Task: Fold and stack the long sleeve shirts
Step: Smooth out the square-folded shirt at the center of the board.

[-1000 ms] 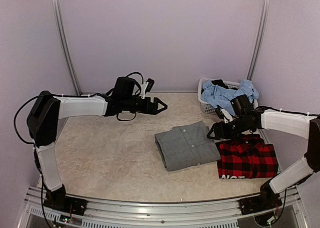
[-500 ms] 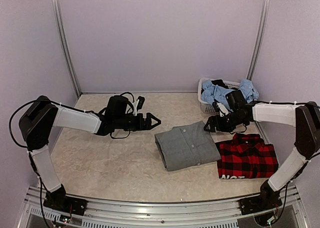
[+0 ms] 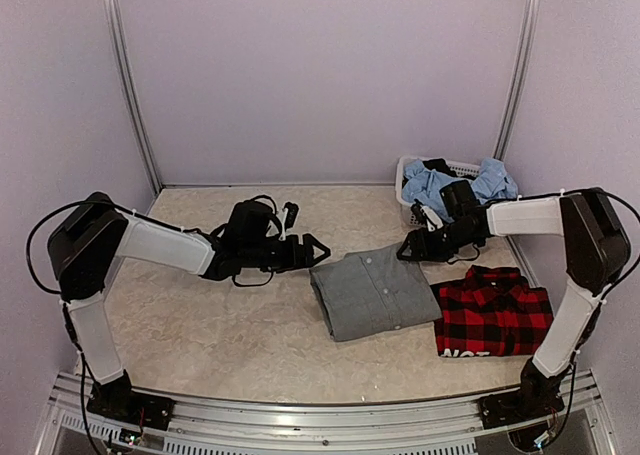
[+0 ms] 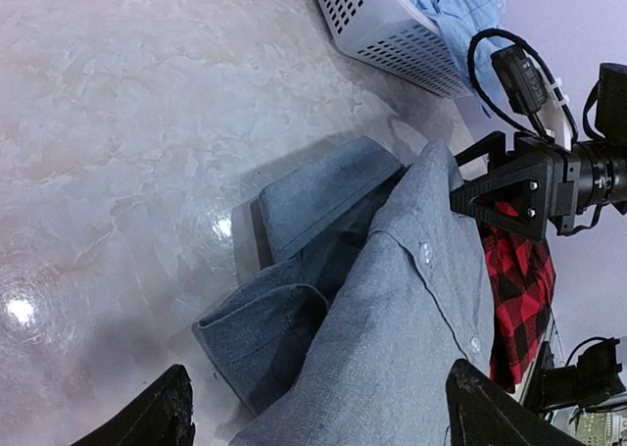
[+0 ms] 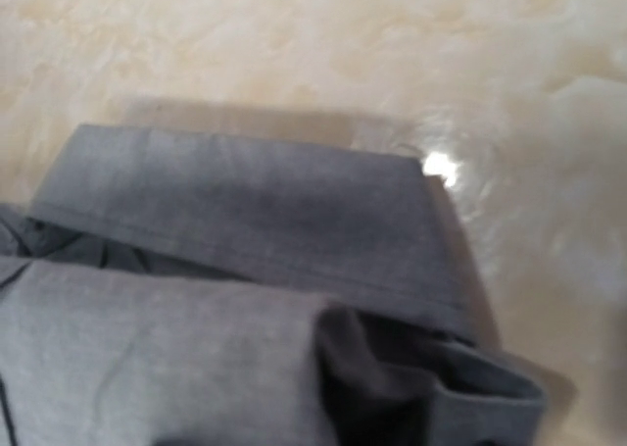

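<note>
The grey shirt lies folded mid-desk, with the plaid shirt folded just beside it on the right. Both wrist views show a folded sleeve tucked at its edge. The left end effector hovers there, spread wide and empty. The right end effector is at the far right corner, partly open

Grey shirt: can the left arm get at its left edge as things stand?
Probably yes. The left gripper hangs open just off the far-left corner of the grey shirt, with only bare table between them. The right gripper sits at the far-right corner, out of the way.
</note>
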### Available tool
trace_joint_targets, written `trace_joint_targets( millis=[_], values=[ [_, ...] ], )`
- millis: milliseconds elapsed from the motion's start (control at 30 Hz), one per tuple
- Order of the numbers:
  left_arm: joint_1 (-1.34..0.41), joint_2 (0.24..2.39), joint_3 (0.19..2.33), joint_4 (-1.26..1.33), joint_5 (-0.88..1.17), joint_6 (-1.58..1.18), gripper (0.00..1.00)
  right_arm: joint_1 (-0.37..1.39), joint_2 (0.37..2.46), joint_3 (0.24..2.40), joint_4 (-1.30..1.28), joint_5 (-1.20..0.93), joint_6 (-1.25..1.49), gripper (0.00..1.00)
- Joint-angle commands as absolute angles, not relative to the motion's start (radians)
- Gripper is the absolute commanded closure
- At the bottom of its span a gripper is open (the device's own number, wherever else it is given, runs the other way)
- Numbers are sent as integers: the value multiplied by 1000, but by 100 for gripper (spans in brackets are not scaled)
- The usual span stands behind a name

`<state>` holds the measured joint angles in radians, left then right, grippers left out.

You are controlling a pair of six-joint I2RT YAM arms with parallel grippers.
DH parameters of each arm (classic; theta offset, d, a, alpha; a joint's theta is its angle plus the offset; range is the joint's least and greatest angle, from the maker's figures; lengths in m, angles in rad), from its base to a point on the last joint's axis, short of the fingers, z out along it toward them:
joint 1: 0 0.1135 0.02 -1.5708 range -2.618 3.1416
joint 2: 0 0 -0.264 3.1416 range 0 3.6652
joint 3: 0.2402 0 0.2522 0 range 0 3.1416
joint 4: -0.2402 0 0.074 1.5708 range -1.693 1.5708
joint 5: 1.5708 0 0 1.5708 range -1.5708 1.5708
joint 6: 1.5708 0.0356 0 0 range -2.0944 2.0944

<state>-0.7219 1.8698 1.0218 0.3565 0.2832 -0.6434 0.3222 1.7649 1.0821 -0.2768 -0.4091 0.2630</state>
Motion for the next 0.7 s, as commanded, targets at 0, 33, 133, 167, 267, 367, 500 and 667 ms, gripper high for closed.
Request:
trace_joint_targets(
  millis=[0, 33, 133, 167, 267, 367, 500, 667],
  values=[
    [-755, 1888, 1048, 315, 173, -670, 16, 313, 1780, 1101, -235, -489, 258, 38],
    [-760, 1895, 1048, 317, 172, -675, 16, 313, 1781, 1099, -228, -502, 259, 41],
    [-765, 1911, 1051, 314, 176, -687, 19, 313, 1792, 1097, -213, -540, 263, 49],
    [-765, 1914, 1051, 314, 175, -690, 20, 313, 1794, 1095, -206, -550, 264, 53],
    [-768, 1920, 1048, 319, 186, -695, 28, 313, 1786, 1087, -198, -564, 268, 65],
    [-776, 1913, 1042, 328, 203, -694, 33, 313, 1765, 1077, -192, -558, 271, 74],
    [-782, 1909, 1035, 349, 242, -691, 44, 313, 1752, 1072, -192, -564, 271, 81],
    [-784, 1911, 1030, 363, 266, -695, 54, 313, 1743, 1064, -192, -564, 274, 85]
  ],
)
